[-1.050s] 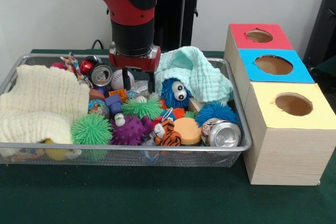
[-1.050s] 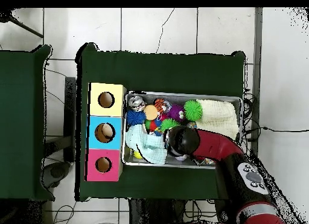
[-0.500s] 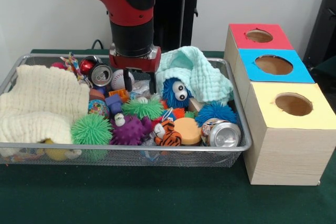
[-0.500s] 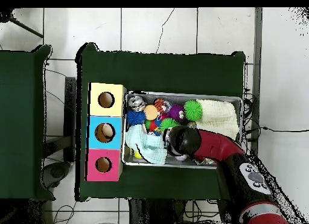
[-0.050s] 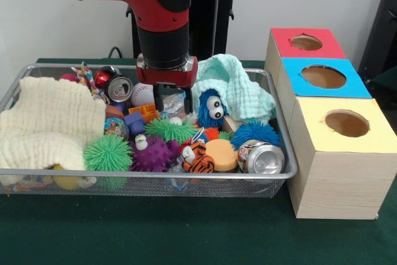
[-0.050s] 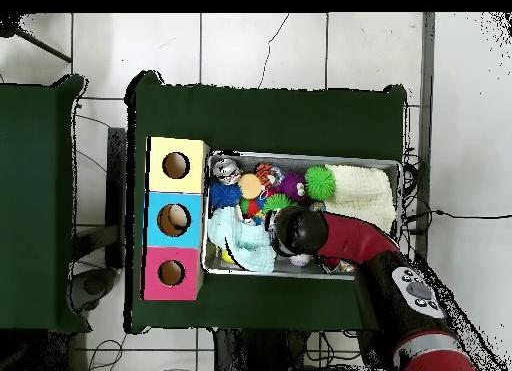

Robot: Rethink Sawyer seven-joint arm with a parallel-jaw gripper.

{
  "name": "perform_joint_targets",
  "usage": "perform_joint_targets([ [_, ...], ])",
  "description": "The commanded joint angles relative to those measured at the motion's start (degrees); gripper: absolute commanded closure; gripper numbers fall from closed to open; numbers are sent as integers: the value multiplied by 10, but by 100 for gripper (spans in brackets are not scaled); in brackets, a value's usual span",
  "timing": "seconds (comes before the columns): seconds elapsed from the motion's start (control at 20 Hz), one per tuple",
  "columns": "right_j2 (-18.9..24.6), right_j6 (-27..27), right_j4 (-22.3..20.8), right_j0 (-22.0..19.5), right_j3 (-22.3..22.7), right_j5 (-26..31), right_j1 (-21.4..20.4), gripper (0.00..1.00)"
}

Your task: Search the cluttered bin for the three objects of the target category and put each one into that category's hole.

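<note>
Gripper (image 5: 172, 105) over the bin (image 5: 282, 153), shifted toward the blue puppet (image 5: 211, 110).

Since a second ago the arm has slid sideways, away from the baseball (image 5: 142, 94) and nearer the mint cloth (image 5: 239, 91); its 2 fingers hang spread, with nothing between them, just above the clutter. That suggests it is still searching, with no target picked. Which category is wanted cannot be told. Counted in the bin: 2 cans (image 5: 263, 158), 3 green spiky balls (image 5: 108, 152), 1 purple one (image 5: 154, 153), 1 blue one (image 5: 255, 132), 2 cloths. Beside the bin stand 3 boxes, red (image 5: 306, 43), blue (image 5: 322, 77), yellow (image 5: 346, 123), each with 1 hole.
</note>
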Motion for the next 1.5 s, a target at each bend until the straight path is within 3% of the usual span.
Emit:
perform_joint_targets([
  [0.05, 72, 44, 6, 11, 16, -57, 33, 0],
  [0.7, 78, 38, 4, 11, 11, -59, 37, 0],
  [1.25, 84, 73, 28, 26, 20, -76, 28, 0],
  [1.5, 58, 103, 38, 40, 22, -86, 33, 0],
])
